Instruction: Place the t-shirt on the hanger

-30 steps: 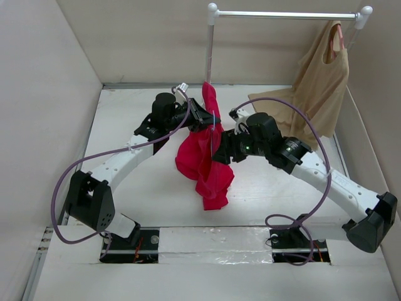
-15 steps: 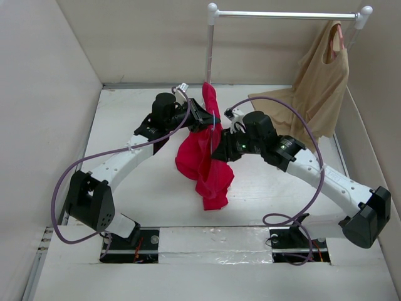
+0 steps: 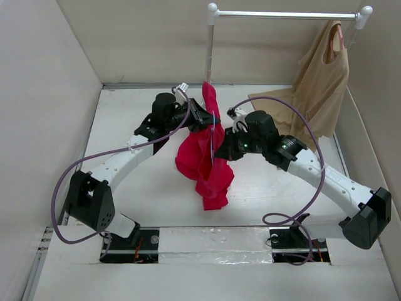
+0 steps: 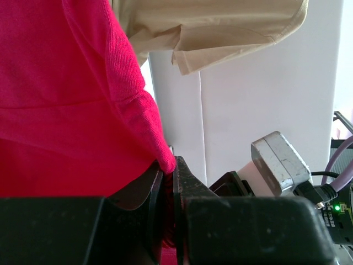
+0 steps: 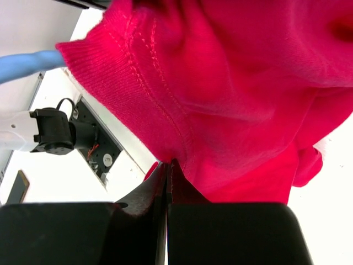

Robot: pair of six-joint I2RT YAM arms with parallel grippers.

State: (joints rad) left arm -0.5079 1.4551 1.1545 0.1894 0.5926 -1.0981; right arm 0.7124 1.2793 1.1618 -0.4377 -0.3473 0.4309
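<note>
The t-shirt (image 3: 202,160) is held bunched above the middle of the desk (image 3: 138,182). Its upper end is raised toward the far edge and its lower end droops toward the near edge.

Left gripper (image 3: 207,118): in the left wrist view the jaws are seen pressed together, with a fold of the red cloth pinched between the tips. The grip is at the upper part of the garment, on the far side of the bunch.

Right gripper (image 3: 218,150): in the right wrist view the jaws are closed to a thin slit on a stitched edge of the t-shirt. The grip is on the bunch's right side, nearer the desk's right edge.

The hanger (image 5: 25,63) is seen as a short pale blue length of wire at the left border of the right wrist view, just beside a ribbed edge of the cloth, and in the top external view as a thin pale blue line down the bunch between the two grippers. Whether it passes inside the t-shirt cannot be told.

A beige garment (image 3: 319,88) hangs on a pinkish hanger (image 3: 337,36) from the rail (image 3: 285,14) at the far right corner.
</note>
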